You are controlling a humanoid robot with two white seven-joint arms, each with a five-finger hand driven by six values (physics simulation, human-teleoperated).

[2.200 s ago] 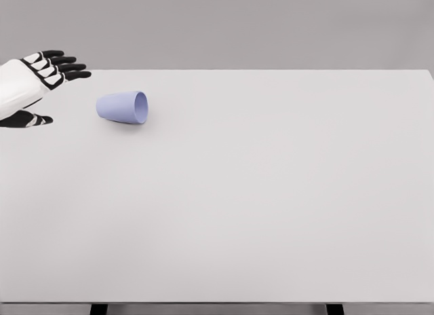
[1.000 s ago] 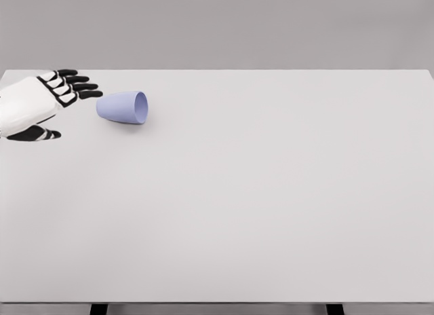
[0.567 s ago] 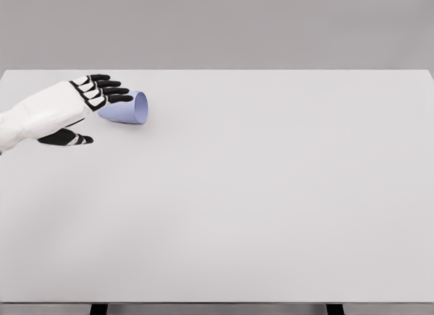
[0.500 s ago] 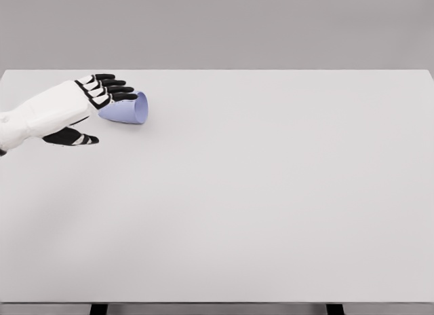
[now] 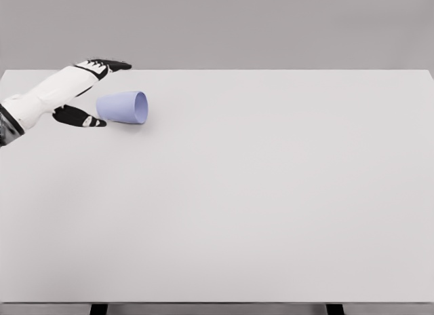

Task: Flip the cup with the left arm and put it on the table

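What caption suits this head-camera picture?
Open left hand reaches around a lilac cup lying sideways on a white table.

The single head view looks forward and down from above the near edge of the white worktop, taking in nearly its whole surface up to the far edge and the grey wall behind it.

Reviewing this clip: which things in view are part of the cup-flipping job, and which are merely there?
Part of the job:
- cup, lilac, lying on its side, mouth facing right
- left hand, fingers spread, arched over the cup's closed end, not gripping it
- table, where the cup must end up

Merely there:
- Nothing else lies on the table; the right arm is out of view.
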